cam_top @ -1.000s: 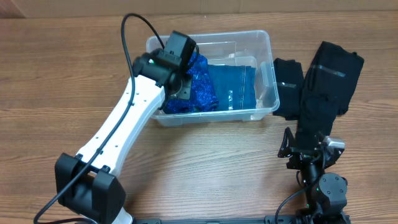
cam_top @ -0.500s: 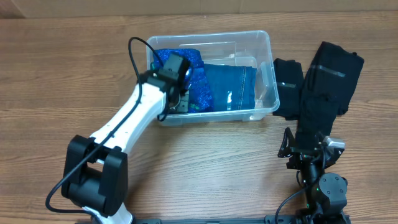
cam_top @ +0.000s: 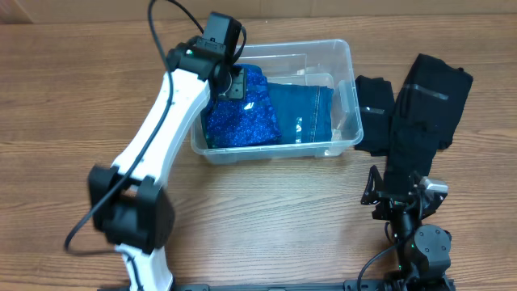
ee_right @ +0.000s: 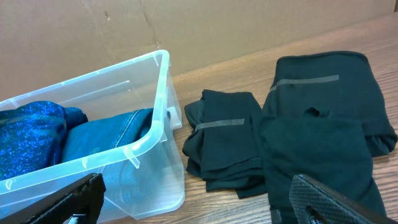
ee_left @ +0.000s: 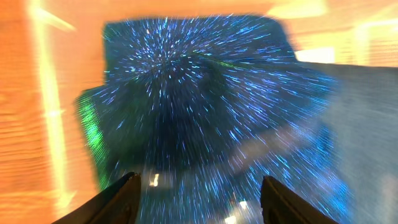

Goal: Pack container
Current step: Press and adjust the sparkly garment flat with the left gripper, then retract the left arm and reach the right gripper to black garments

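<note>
1. Right gripper (ee_right: 198, 183): lower right of the overhead view, nearest the base. Jaws apart, nothing between them. It rests well short of the black garments (cam_top: 426, 97), which lie on the table (cam_top: 73, 97) at the right of the frame, the smaller folded piece (cam_top: 374, 109) just beside the container's right wall.

2. Container (cam_top: 323, 45): upper centre of the overhead view. It holds a folded denim item (cam_top: 305, 113) on its right side and a sparkly blue fabric (cam_top: 242, 121) on its left.

3. Left gripper (ee_left: 199, 193): over the container's upper-left corner, above the sparkly fabric. Jaws apart and empty. The wrist view is streaked with blur, so clearance above the cloth cannot be read.

4. Judged step: clearing the left arm out of the container so the black garments can be loaded.
   - Lift straight up, and only then move sideways, so the fingers clear the rim.
   - Keep the jaws wide to avoid snagging the loose fabric.
   - Pinch each black garment through all its folded layers, near an edge.
   - Lay it flat on the denim, inside the rim.
</note>
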